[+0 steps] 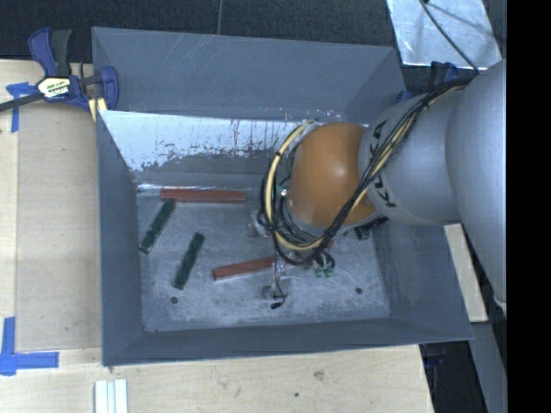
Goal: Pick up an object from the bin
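- Jaws: they sit low over the floor of the bin, in its front middle, directly under the orange dome-shaped wrist cover [323, 175]. I read them only as a small dark shape, and I cannot tell whether they are wide or narrow.
- Nearest thing: a short reddish-brown flat bar [244, 270] lies flat on the floor, almost level across the view. Its right end is just beside the jaws, up and to their left. I cannot tell whether the two touch.
- A small green item [324, 271] lies just right of the jaws, at the lower edge of the cover. It is too small for me to identify.
- A dark green flat strip [188, 261] lies left of the short bar, tilted and apart from it.
- A second dark green strip [157, 226] lies further left, tilted the same way, near the left wall.
- A longer reddish-brown flat bar [202, 195] lies level along the foot of the back wall, well apart from the jaws.
- Yellow and black cables [280, 188] loop round the cover. The silver arm [439, 162] enters from the right.
- The grey metal bin [120, 256] has sloping walls and a speckled floor.
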Robot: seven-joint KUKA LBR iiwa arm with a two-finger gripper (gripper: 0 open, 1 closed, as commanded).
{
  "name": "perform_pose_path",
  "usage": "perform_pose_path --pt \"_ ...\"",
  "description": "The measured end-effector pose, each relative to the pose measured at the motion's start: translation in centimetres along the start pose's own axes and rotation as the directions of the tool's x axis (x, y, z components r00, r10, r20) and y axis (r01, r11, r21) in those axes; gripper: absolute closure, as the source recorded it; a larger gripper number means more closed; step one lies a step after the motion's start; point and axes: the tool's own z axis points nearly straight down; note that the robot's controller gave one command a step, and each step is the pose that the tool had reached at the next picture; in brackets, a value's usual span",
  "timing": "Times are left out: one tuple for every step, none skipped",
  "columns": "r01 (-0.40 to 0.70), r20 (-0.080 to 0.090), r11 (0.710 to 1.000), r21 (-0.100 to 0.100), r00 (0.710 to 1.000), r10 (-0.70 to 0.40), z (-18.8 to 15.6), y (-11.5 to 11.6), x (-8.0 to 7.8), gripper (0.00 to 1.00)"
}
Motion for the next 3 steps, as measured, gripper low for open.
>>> perform_pose_path --pt "-0.035 0.0 0.999 -0.001 0.999 0.035 -0.3 0.9 0.9 0.0" --pt "-0.036 0.003 0.999 -0.001 0.999 0.036 -0.4 0.9 0.8 1.0" --pt "0.108 0.015 0.994 0.002 0.994 -0.108 -15.7 0.8 -2.5 1.0"
